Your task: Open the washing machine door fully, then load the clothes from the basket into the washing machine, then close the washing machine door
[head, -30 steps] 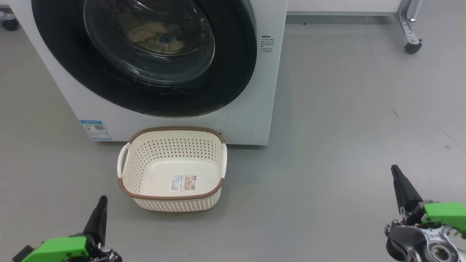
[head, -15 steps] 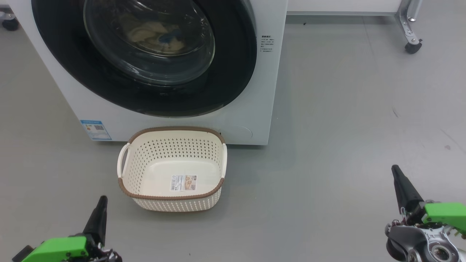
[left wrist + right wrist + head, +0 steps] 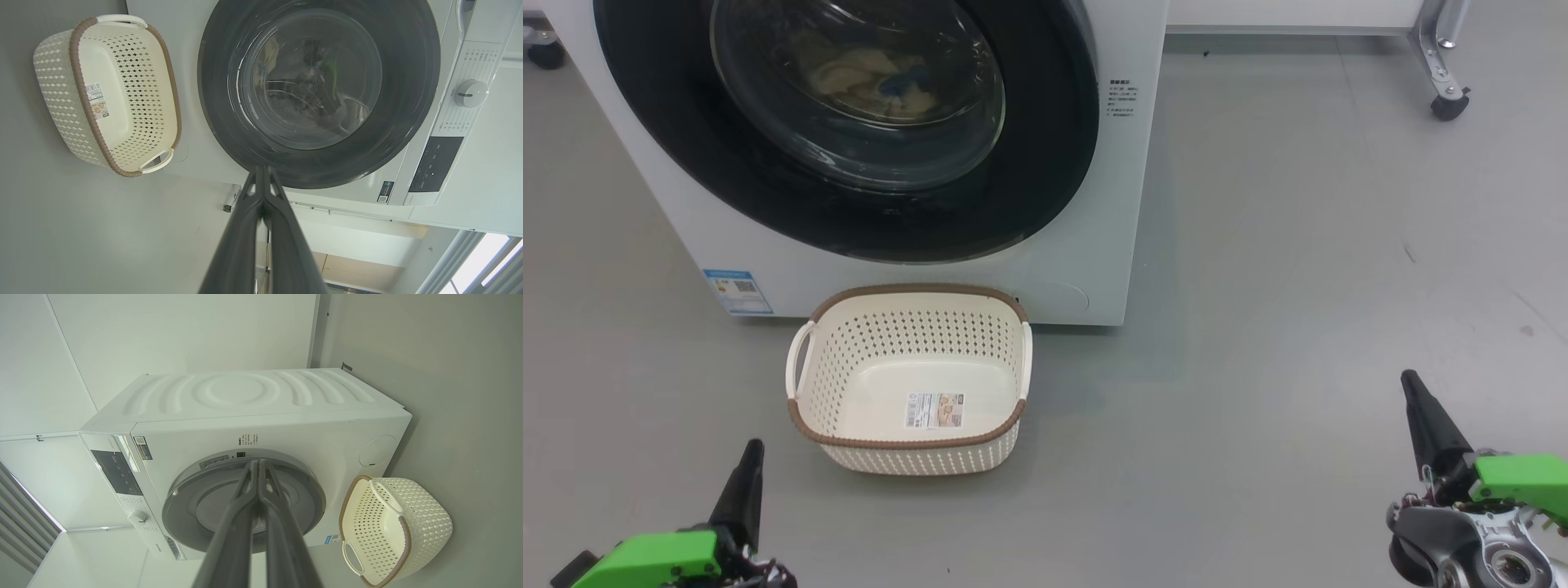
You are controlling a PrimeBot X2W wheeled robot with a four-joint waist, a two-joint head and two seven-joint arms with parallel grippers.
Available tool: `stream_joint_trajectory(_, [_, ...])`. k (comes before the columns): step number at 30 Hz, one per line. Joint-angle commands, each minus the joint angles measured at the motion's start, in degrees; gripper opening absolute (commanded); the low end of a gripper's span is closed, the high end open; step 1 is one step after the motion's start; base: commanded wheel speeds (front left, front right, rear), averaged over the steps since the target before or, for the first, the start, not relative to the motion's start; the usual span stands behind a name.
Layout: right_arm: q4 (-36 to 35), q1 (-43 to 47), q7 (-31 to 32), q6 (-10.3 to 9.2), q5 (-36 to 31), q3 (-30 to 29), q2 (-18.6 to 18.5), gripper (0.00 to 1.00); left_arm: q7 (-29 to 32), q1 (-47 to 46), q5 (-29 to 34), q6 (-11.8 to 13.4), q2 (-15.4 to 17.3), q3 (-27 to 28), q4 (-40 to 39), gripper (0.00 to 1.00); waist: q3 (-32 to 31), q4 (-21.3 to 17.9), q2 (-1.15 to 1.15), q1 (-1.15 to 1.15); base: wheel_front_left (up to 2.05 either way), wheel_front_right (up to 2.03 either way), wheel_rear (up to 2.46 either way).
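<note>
Two grippers hang idle at the bottom of my head view, and the laundry job looks nearly finished. The left gripper (image 3: 750,457) and the right gripper (image 3: 1414,392) each have their long dark fingers pressed together, holding nothing. Both are parked low and well apart from the machine, a resting pose that I judge keeps them out of the door's way.

The washing machine door (image 3: 1045,163) stands slightly ajar from the white front of the washing machine (image 3: 1111,245), a gap showing at its free edge. Through the bulging glass I can make out the clothes (image 3: 866,73), a cream heap with a patch of blue, lying inside the drum.

The basket (image 3: 915,461) stands upright on the grey floor (image 3: 1298,286) just in front of the machine, below the door, near enough for garments to be lifted straight from it to the opening. It holds nothing but the label (image 3: 935,410) on its bottom.

From how things lie, I judge all but the last step done: door still ajar, load inside, basket emptied. The latch has not caught yet.
</note>
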Motion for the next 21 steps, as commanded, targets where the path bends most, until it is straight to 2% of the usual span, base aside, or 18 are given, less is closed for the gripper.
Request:
stream_joint_trajectory(1, [-1.8, -3.2, 0.4, 0.2, -0.7, 0.9, -0.4, 0.0, 0.3, -2.9, 0.2, -0.4, 0.4, 2.1, -1.6, 0.0, 0.0, 0.0, 0.0, 0.0, 0.0, 0.0, 0.0])
stream_joint_trajectory(21, [-1.8, -3.2, 0.5, 0.2, -0.8, 0.8, -0.3, 0.0, 0.3, -2.9, 0.2, -0.4, 0.4, 2.1, -1.6, 0.0, 0.0, 0.0, 0.0, 0.0, 0.0, 0.0, 0.0])
